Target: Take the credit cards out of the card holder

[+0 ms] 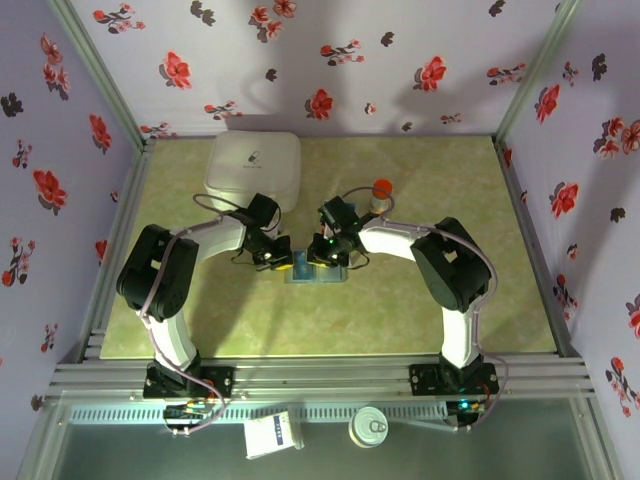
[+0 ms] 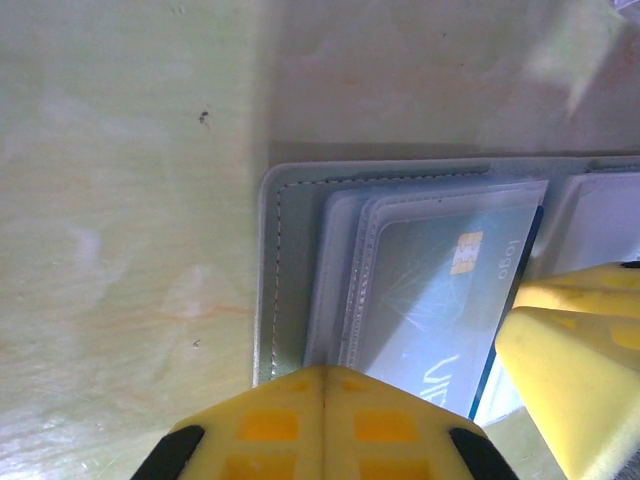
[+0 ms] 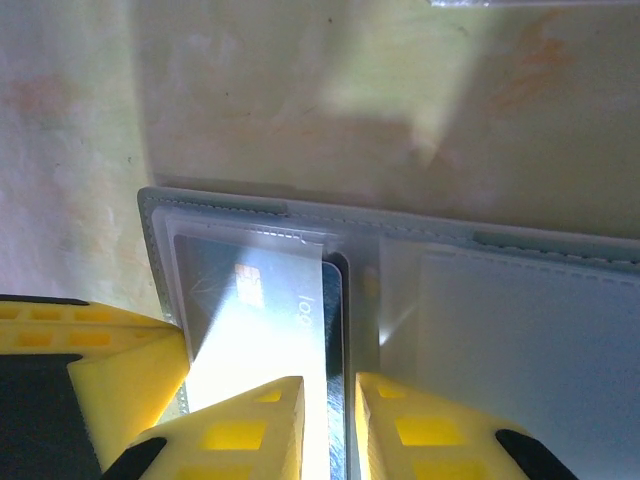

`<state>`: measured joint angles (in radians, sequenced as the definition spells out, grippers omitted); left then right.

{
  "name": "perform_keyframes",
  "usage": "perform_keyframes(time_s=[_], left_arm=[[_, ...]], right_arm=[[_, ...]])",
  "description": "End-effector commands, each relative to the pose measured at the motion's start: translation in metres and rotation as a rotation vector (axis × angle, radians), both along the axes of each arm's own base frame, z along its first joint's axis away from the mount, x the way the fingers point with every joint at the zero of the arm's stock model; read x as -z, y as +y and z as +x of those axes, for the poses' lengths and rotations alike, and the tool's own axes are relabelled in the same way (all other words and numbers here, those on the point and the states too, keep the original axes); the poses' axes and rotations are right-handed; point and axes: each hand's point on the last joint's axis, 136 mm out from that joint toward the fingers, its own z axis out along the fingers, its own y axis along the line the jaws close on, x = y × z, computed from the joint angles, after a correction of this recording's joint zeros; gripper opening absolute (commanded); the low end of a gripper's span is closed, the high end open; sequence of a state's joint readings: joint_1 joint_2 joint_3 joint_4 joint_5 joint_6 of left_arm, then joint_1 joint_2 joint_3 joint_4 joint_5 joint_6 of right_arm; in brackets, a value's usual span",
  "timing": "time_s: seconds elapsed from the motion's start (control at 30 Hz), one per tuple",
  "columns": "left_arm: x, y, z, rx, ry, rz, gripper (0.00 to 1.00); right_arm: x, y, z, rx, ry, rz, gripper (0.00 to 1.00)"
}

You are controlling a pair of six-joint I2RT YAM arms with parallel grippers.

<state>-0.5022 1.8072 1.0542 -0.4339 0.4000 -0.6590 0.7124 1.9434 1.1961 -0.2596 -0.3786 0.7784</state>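
The card holder (image 1: 318,275) lies open and flat on the table between both grippers. In the left wrist view its grey-teal left panel (image 2: 290,260) carries clear sleeves with a blue-teal credit card (image 2: 440,290) showing a gold chip. My left gripper (image 2: 322,375) (image 1: 272,258) is shut, its tips pressed on the holder's left edge. In the right wrist view the same card (image 3: 255,300) sits in its sleeve, and a darker card edge (image 3: 335,300) sticks out toward the fold. My right gripper (image 3: 332,385) (image 1: 332,258) stands narrowly open over that edge. The holder's right panel (image 3: 520,330) is pale.
A white rounded square box (image 1: 252,168) stands at the back left, and an orange-capped bottle (image 1: 381,190) is behind the right gripper. Floral walls close three sides. A can (image 1: 372,425) and a small packet (image 1: 272,435) lie below the table's near edge.
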Motion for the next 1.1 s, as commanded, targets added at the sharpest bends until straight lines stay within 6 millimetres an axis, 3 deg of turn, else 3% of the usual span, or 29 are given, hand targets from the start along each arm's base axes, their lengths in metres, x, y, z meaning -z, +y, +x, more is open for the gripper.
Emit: perform_keyframes(time_s=[0.0, 0.47, 1.07], left_arm=[[0.013, 0.005, -0.009, 0.007, 0.039, 0.036, 0.0], [0.01, 0.003, -0.006, 0.009, 0.035, 0.032, 0.0], [0.01, 0.002, -0.005, 0.013, 0.036, 0.033, 0.0]], right_arm=[[-0.014, 0.001, -0.005, -0.01, -0.013, 0.018, 0.21], [-0.022, 0.007, -0.002, -0.012, -0.027, 0.058, 0.2], [0.005, 0.005, -0.008, -0.019, 0.025, 0.023, 0.19]])
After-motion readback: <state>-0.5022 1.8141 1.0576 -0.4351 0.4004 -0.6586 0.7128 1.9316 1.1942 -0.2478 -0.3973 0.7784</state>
